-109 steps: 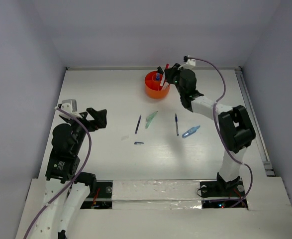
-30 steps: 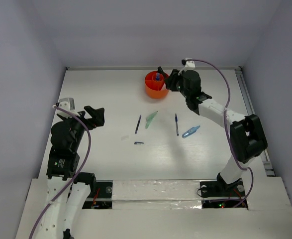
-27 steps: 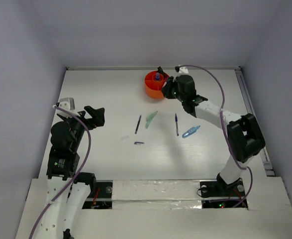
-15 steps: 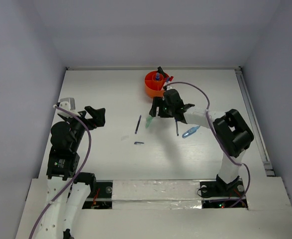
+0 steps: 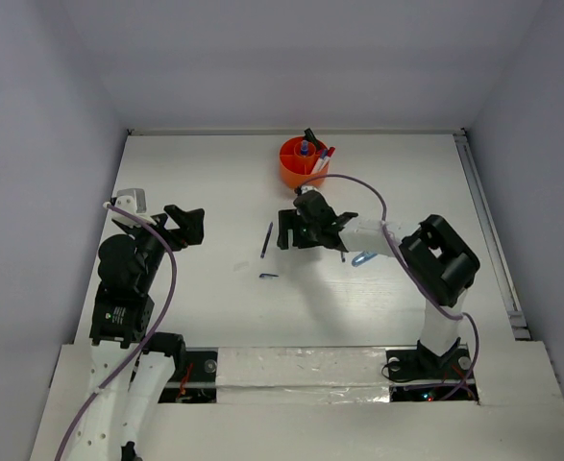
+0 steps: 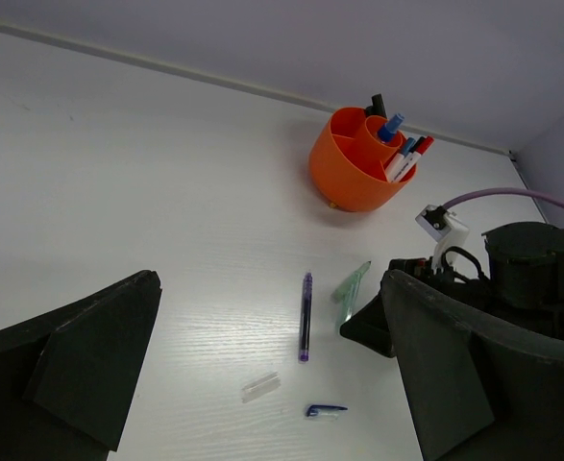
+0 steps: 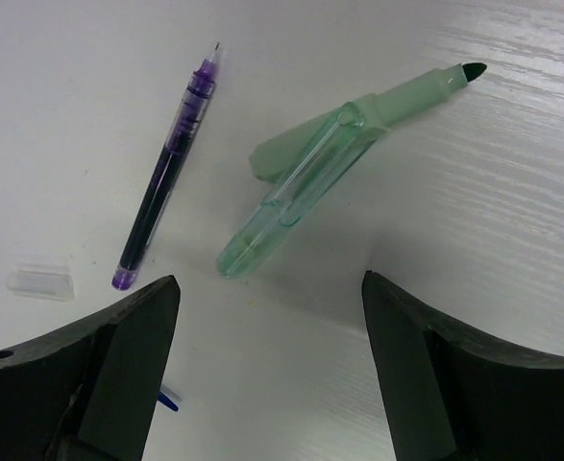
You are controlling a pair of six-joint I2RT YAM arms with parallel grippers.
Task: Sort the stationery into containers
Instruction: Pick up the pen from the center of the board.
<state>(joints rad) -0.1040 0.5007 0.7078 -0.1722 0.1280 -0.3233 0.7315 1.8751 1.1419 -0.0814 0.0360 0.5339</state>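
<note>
Several pens [image 6: 402,158] stand in the orange tub [image 5: 296,175] at the far middle of the table, so I judge the sorting partly done, with about half a dozen pieces loose on the table.

On the left, the left gripper [image 5: 183,219] hangs above the table with its fingers spread as wide as they go, holding nothing, well apart from everything. Moving right, a clear cap [image 7: 39,283] and a small blue piece [image 5: 268,276] lie near a dark blue pen [image 5: 266,240]. Just right of that pen lies the pale green marker [image 7: 358,125], uncapped, with a translucent green cap against it.

The right gripper [image 7: 267,288] hovers low over it, fingers wide apart and empty. In the wrist view the marker lies just beyond the fingertips, angled across the gap and not yet between them; I cannot tell how high the tips sit.

Further right, a second dark pen [image 5: 341,254] and a light blue marker [image 5: 363,257] wait.
</note>
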